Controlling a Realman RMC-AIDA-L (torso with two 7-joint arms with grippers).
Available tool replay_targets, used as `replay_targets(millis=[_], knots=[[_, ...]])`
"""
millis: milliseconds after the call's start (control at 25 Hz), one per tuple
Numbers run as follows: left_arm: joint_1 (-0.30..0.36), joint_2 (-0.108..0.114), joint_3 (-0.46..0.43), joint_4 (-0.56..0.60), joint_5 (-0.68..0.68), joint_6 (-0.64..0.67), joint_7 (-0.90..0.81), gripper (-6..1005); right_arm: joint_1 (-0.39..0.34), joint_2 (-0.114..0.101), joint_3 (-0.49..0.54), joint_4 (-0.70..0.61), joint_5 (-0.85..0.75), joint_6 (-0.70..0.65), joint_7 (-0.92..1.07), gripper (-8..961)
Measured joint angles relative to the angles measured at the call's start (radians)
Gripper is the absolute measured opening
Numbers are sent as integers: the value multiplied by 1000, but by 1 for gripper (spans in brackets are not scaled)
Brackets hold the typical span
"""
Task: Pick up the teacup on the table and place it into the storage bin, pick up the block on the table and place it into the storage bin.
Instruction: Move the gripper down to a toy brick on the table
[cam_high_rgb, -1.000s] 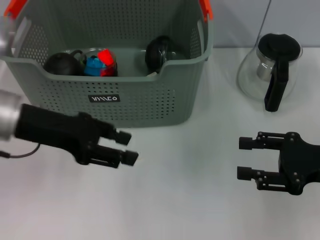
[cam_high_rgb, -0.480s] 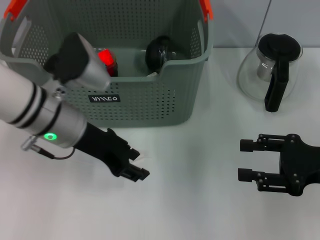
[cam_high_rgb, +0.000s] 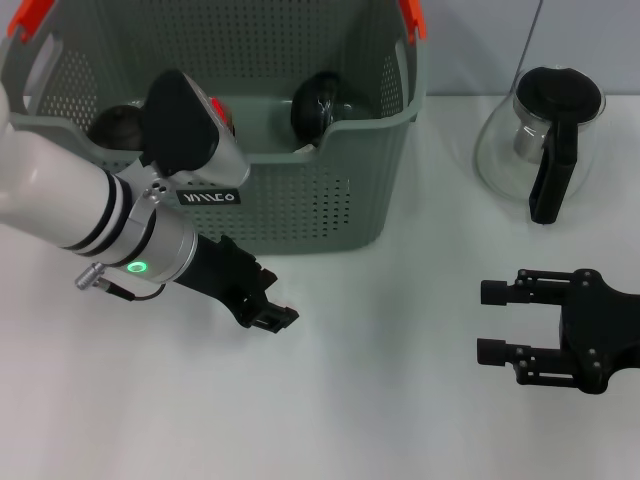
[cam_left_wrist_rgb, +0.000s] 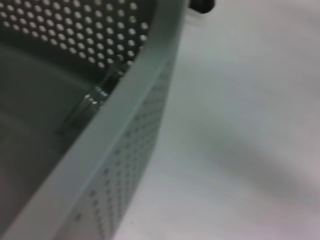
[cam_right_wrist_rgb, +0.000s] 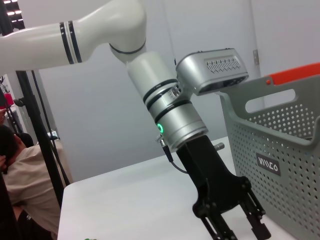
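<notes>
Since a second ago the left gripper (cam_high_rgb: 268, 312) has swung down before the storage bin (cam_high_rgb: 300, 200), fingers part open and empty, right gripper (cam_high_rgb: 500, 320) open and idle; dark cups and red block lie binned; now reach on down to the table and close the fingers.

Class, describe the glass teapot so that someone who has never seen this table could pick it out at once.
Start at the large grey storage bin at the back of the white table. Look to the robot's right of it: the glass teapot stands alone there, beyond the right gripper. It is a clear, rounded vessel, with a black lid and black handle.
</notes>
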Motion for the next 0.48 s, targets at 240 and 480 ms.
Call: replay_targets(millis=[240,480], knots=[[-5,0,46,-24,35,-52,-22,580,-2,0,0,0,0,-1,0,701],[-6,0,75,-32,56,-86,-46,580,-1,0,0,0,0,-3,0,700]])
